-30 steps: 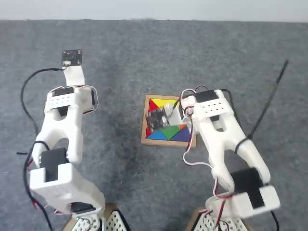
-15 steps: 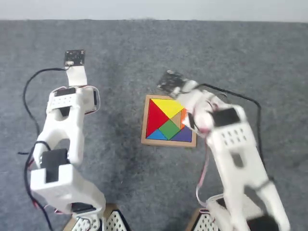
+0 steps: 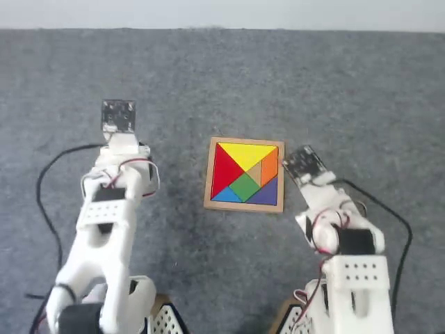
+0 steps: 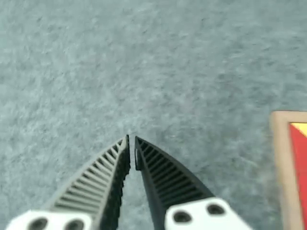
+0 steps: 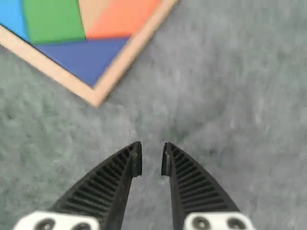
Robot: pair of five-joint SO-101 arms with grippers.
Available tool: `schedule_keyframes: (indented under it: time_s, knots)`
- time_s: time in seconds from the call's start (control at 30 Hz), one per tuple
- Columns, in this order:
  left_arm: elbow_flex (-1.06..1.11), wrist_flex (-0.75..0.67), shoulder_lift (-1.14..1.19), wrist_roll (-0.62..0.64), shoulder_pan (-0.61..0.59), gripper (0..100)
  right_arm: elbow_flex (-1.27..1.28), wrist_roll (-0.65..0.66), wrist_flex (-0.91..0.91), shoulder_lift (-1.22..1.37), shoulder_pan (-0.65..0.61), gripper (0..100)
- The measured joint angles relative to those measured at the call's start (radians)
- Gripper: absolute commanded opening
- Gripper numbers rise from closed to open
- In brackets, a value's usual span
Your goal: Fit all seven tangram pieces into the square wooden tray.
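The square wooden tray (image 3: 209,174) lies mid-table with coloured pieces packed flat inside: a yellow triangle (image 3: 247,153), a red triangle (image 3: 222,172), a green square (image 3: 245,186), and tan, orange, light blue and dark blue pieces. My left gripper (image 4: 131,141) is shut and empty over bare carpet, well left of the tray's rim (image 4: 280,158). My right gripper (image 5: 151,158) hovers over carpet just off the tray's corner (image 5: 96,96), beside the dark blue piece (image 5: 81,55). Its fingers stand a narrow gap apart and hold nothing.
Grey carpet covers the whole table. The left arm (image 3: 108,209) stands left of the tray and the right arm (image 3: 341,240) at its right edge. Cables loop beside both arms.
The right arm has pulled off the tray, swung past its far side, and drawn back to its right edge, uncovering all the pieces. The left arm has shifted right.
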Motion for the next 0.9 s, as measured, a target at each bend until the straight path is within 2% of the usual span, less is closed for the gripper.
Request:
schedule_keyframes:
  time_s: [0.17,0.37,0.6,0.73,0.9]
  knots:
    - [0.046,-0.015,-0.057,0.000,0.014,1,0.147,0.000,0.000,-0.172,0.121,8.0]
    - [0.100,-0.015,-0.127,0.000,0.012,1,0.264,0.000,0.069,-0.367,0.196,8.0]
    - [0.236,-0.015,-0.327,0.000,0.015,2,0.397,0.000,0.143,-0.637,0.206,8.0]
    - [0.316,-0.015,-0.454,0.000,0.021,2,0.397,0.000,0.183,-0.631,0.212,7.8]
    - [0.431,-0.015,-0.585,0.000,0.086,2,0.397,0.000,0.209,-0.621,0.207,7.7]
